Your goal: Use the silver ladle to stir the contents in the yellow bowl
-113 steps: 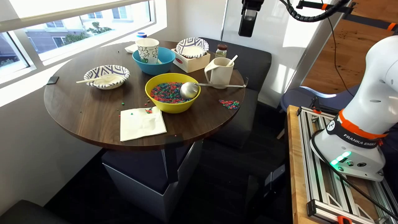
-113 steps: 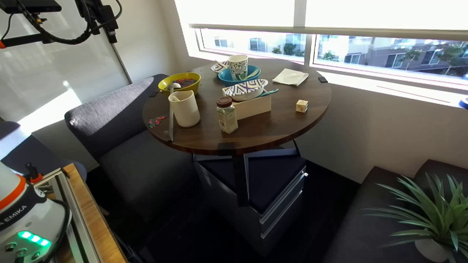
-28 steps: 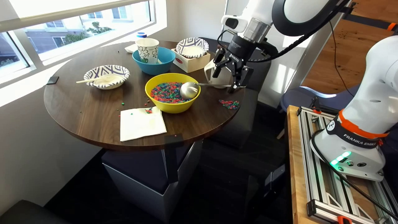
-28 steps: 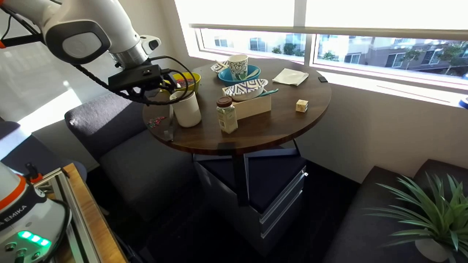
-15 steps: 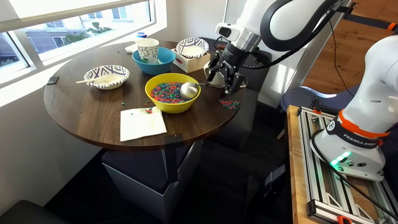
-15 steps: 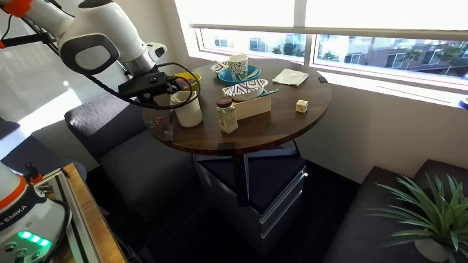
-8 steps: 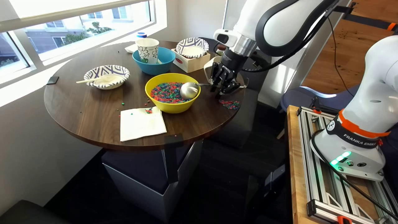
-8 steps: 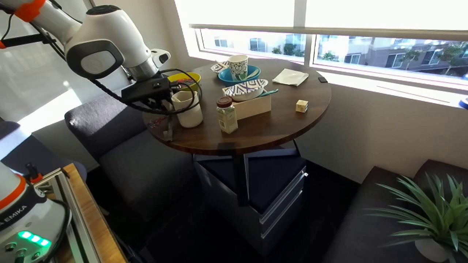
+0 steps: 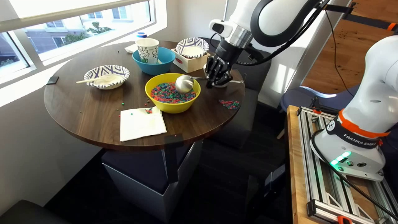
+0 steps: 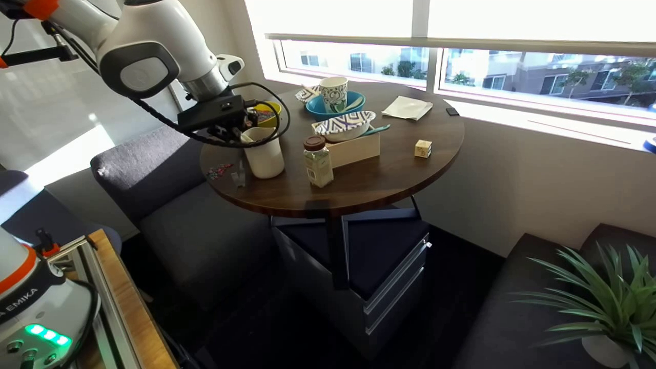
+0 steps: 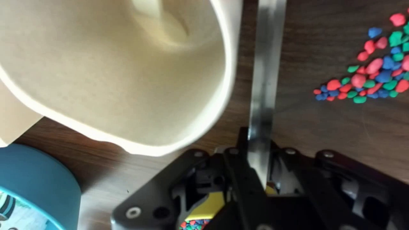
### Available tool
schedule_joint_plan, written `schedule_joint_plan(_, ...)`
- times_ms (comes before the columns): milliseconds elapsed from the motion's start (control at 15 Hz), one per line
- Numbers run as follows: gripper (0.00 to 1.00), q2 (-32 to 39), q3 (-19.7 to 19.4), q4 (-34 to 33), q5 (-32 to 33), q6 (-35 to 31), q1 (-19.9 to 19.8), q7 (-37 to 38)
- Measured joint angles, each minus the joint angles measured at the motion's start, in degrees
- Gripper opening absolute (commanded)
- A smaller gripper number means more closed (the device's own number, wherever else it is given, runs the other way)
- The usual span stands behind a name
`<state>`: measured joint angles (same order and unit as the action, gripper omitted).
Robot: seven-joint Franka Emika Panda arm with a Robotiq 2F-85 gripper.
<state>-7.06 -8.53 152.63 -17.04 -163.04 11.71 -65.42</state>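
Observation:
My gripper is shut on the thin handle of the silver ladle. In the wrist view the handle runs between the jaws. Its far end looks raised a little off the table in an exterior view. The ladle's round scoop hangs over the yellow bowl, low above the contents, or just touching them; I cannot tell which. Those contents are tiny red, blue and green pieces. Part of the bowl is hidden behind the gripper in an exterior view.
Right beside the gripper stands a white pitcher with a pale utensil inside. Spilled pieces lie near the table edge. Close by are a jar, a wooden box, a blue bowl, a patterned bowl and a napkin.
The gripper has come down to the handle, shut on it and risen slightly. The ladle has moved with it, its scoop shifting up and towards the middle of the yellow bowl.

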Motion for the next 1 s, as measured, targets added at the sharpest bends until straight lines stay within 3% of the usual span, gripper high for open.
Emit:
schedule_joint_plan(133,0.04,-0.5,1.0,-1.0,2.9,3.8,-1.5,1.6)
schedule_joint_plan(333,0.04,-2.2,3.7,-2.5,12.4,10.0,-4.6,8.3)
schedule_joint_plan(667,0.04,-7.5,9.8,-7.3,19.4,20.6,-4.6,17.1)
schedule_joint_plan(1000,0.04,-9.1,17.1,-13.4,37.2,31.8,-4.6,28.8)
